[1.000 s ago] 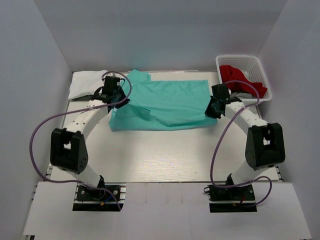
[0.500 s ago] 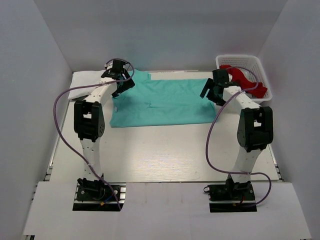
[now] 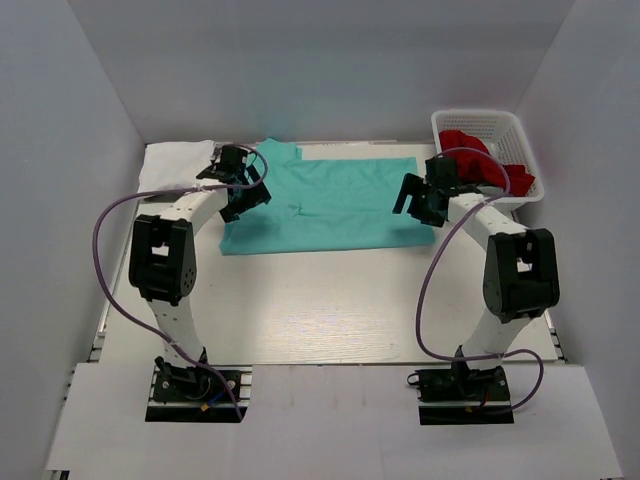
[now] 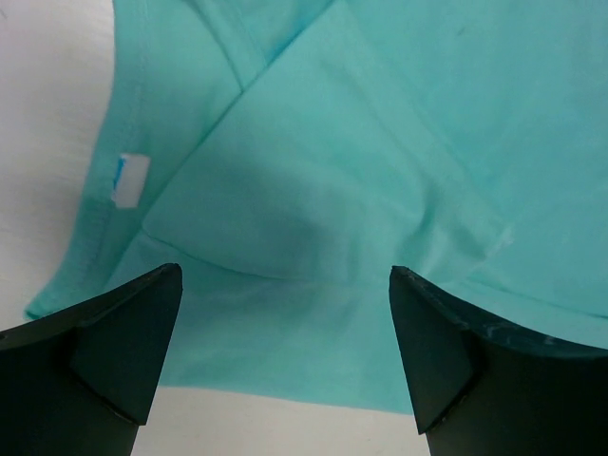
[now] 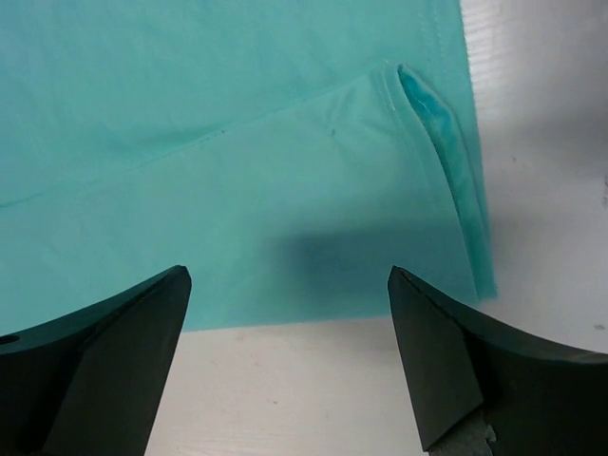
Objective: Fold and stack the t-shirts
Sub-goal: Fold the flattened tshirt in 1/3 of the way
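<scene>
Across the far half of the table (image 3: pixel 320 310) lies one teal-green t-shirt (image 3: pixel 330 205), spread flat, with its near part folded into a double layer. Two robot arms reach over it, one at each end. Left gripper (image 4: pixel 283 274): jaws wide apart, holding nothing, hovering over the shirt's left edge, where one small white tag (image 4: pixel 131 180) shows. Right gripper (image 5: pixel 287 275): jaws also wide apart and empty, above the shirt's right near corner. One white t-shirt (image 3: pixel 170 165) lies at the far left, just beside the teal one. One red t-shirt (image 3: pixel 468 148) sits bunched in one white lattice basket (image 3: pixel 500 122) at the far right. Three shirts show in all.
</scene>
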`<state>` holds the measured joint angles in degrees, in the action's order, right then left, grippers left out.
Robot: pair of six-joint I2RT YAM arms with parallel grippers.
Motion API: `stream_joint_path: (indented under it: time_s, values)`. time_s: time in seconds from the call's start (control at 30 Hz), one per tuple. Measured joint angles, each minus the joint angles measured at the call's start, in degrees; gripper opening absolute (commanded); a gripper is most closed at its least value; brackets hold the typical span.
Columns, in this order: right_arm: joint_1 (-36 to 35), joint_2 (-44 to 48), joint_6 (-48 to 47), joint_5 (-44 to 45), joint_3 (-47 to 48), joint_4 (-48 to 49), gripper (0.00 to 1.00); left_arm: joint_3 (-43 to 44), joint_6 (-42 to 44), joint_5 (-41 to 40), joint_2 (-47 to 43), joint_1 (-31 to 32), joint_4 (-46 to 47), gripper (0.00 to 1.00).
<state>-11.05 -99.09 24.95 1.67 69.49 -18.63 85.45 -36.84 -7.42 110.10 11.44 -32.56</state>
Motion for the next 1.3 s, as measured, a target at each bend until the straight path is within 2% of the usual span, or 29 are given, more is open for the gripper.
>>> stream_joint_path:
  time_s: [0.27, 0.4, 0.53, 0.67, 0.8, 0.9, 1.0, 1.1, 1.17, 1.3]
  values:
    - [0.1, -7.1, 0.8, -1.4, -1.5, 5.4, 0.90, -9.6, -0.1, 2.2, 1.4, 0.2, 2.7, 1.00]
    - [0.1, -6.0, 2.1, -1.6, -5.4, 8.6, 0.90, -13.7, -0.1, 2.6, -0.9, 0.3, 6.7, 1.00]
    - [0.1, 0.2, 4.7, -3.0, -14.4, 13.3, 0.90, -22.0, -1.0, 2.8, -6.8, 0.5, 9.8, 1.00]
    - [-0.7, 11.2, 7.1, -5.6, -26.6, 15.1, 0.90, -34.3, -3.3, 4.1, -17.4, 0.5, 10.7, 1.00]
    - [-2.7, 21.6, 8.1, -7.9, -35.6, 13.9, 0.90, -43.4, -5.1, 6.9, -28.0, 0.5, 6.7, 1.00]
    - [-4.1, 27.1, 7.7, -9.0, -38.3, 9.4, 0.90, -47.1, -5.9, 8.1, -34.5, 0.7, 0.4, 1.00]
    - [-4.7, 30.5, 6.4, -9.3, -37.8, 4.8, 0.90, -46.7, -6.3, 8.1, -39.9, 0.7, -3.5, 1.00]
    - [-4.7, 31.3, 4.7, -8.8, -33.7, 2.6, 0.90, -41.8, -5.9, 7.9, -41.0, 0.7, -3.3, 1.00]
    - [-4.7, 30.0, 3.8, -7.6, -28.4, 2.0, 0.90, -36.0, -4.9, 7.4, -38.1, 0.7, -2.8, 1.00]
    - [-4.6, 23.2, 3.0, -3.3, -15.9, 2.6, 0.90, -19.4, -2.5, 3.3, -25.4, 0.7, -1.2, 1.00]
